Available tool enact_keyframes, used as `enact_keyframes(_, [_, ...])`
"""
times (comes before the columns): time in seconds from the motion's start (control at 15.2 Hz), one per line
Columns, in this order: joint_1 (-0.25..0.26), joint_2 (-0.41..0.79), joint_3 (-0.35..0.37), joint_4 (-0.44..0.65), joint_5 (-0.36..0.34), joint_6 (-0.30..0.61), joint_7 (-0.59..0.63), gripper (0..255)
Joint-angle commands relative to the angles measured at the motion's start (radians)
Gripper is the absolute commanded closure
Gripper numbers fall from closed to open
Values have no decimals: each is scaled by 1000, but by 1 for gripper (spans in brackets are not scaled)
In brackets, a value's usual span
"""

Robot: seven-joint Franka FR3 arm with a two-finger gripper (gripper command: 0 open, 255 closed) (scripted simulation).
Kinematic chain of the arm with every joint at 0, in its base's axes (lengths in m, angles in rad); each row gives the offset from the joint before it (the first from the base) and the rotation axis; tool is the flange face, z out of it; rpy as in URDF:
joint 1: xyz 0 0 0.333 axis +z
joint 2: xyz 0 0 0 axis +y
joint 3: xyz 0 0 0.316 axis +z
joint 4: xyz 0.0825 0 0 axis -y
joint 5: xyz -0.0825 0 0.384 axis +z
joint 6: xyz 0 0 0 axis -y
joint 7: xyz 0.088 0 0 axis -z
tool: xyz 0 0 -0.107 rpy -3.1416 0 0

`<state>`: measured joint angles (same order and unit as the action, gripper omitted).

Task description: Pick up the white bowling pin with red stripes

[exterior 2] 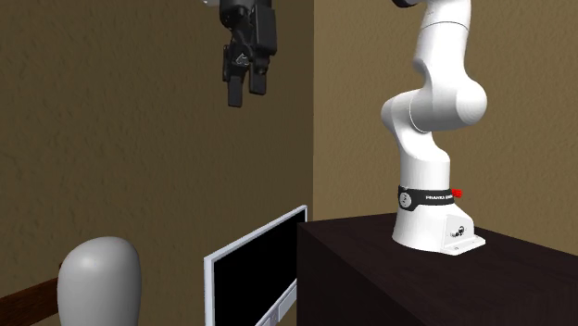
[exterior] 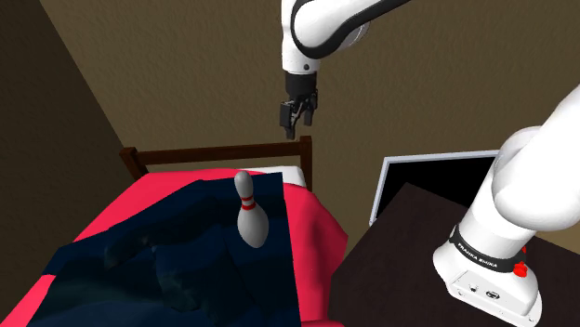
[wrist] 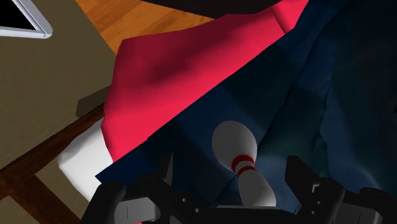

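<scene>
Brown walls close round a bed [exterior: 314, 228] covered in red, with a dark blue blanket [exterior: 167, 269] lying over it. On that blanket, near the headboard [exterior: 223, 150] end and just short of the white pillow [exterior: 290, 173], is the white bowling pin [exterior: 248, 212], red stripes at its neck, seemingly upright. High above it hangs the tool [exterior: 296, 127], its black fingers spread with nothing between them, well apart from the pin. I judge this the approach step. The next move calls for a descent that centres the spread fingers about the pin before closing, gently, since soft bedding could let it tip.
</scene>
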<state>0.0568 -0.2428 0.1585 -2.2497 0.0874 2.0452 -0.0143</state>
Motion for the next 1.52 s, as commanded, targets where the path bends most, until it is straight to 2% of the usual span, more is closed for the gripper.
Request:
enact_keyframes(0.0, [9, 77, 16, 29, 3, 51, 13, 0])
enact_keyframes(0.53, [38, 371, 48, 205, -14, 175, 39, 0])
enact_keyframes(1.06, [85, 667, 60, 458, -48, 224, 64, 0])
enact_keyframes(1.45, [90, 711, 56, 438, -54, 288, 62, 0])
